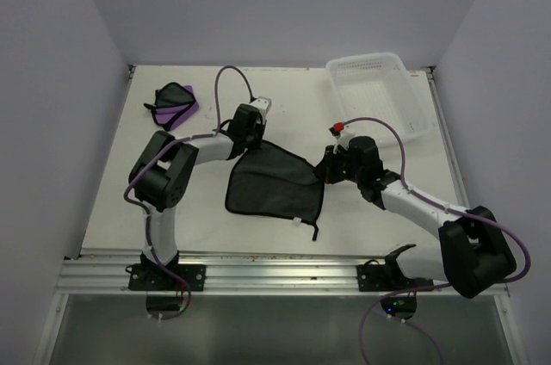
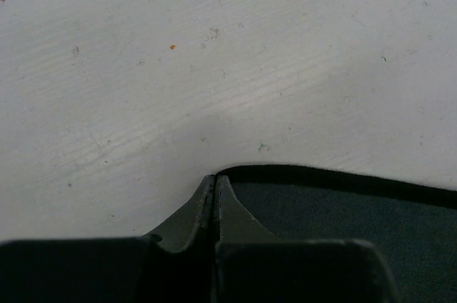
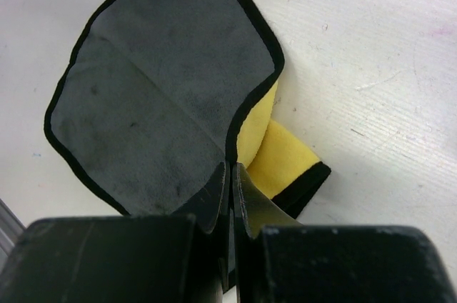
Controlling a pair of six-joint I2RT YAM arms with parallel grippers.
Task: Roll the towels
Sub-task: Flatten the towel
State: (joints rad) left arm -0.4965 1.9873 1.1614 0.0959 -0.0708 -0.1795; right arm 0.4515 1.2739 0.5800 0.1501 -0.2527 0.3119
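Observation:
The yellow towel point(image 1: 275, 182) lies spread in the middle of the table with its dark grey side up. In the right wrist view its grey face point(image 3: 157, 96) is edged in black and its yellow underside point(image 3: 285, 154) shows at a folded corner. My left gripper point(image 1: 251, 141) is shut on the towel's far left corner point(image 2: 321, 210); its fingertips point(image 2: 216, 180) are pressed together at the black edge. My right gripper point(image 1: 326, 172) is shut on the towel's right edge point(image 3: 230, 169). The purple towel point(image 1: 176, 105) lies folded at the far left, away from both grippers.
A white perforated basket point(image 1: 379, 94) stands at the back right. White walls close in the table on three sides. A metal rail point(image 1: 258, 275) runs along the near edge by the arm bases.

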